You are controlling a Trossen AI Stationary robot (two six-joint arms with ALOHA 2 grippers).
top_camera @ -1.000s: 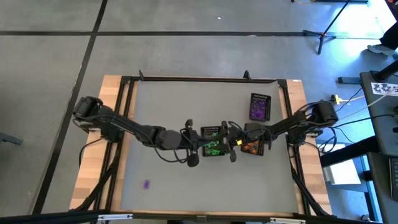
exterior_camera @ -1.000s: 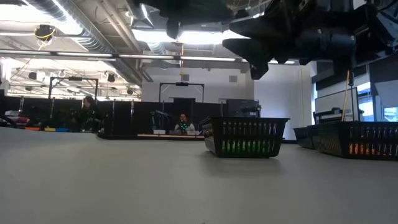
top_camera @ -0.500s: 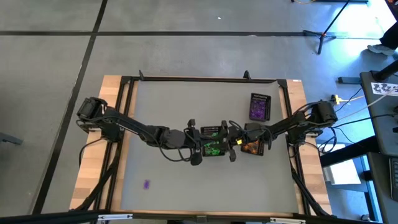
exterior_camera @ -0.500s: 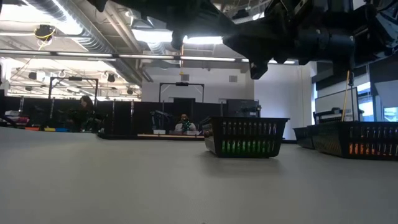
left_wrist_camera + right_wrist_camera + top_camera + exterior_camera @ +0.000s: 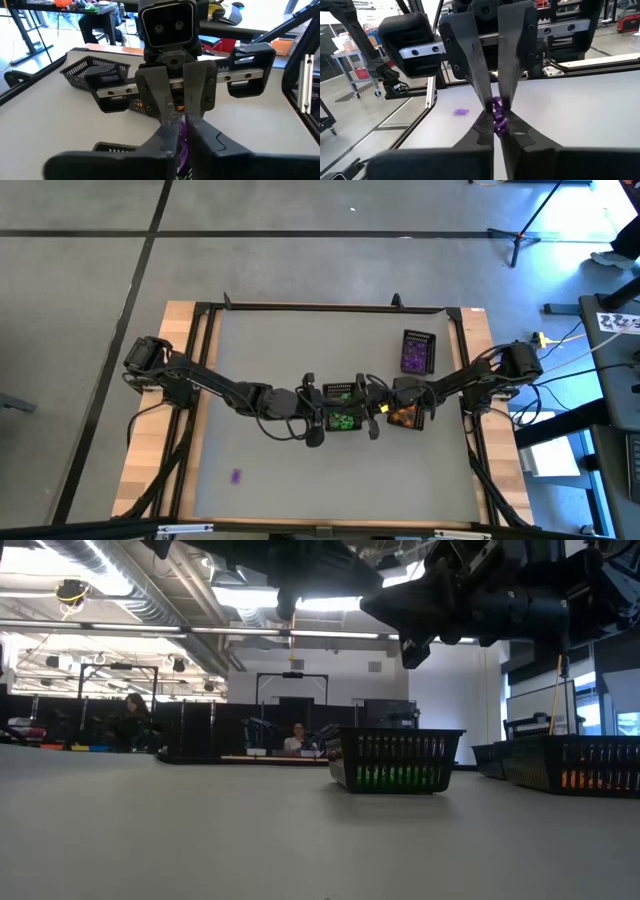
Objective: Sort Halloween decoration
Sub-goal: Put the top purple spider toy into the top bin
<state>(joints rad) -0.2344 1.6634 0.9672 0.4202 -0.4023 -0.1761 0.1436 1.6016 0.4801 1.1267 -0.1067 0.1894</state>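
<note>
3 baskets on table: middle basket near table centre, 2nd basket just to its right, 3rd basket behind that, toward far right corner. Both grippers meet tip to tip above middle basket, 1 trinket pinched btwn them. Loose trinket lies alone near front left corner.

Three mesh baskets are sitting on the grey surface; people are sitting at desks in the room behind
</note>
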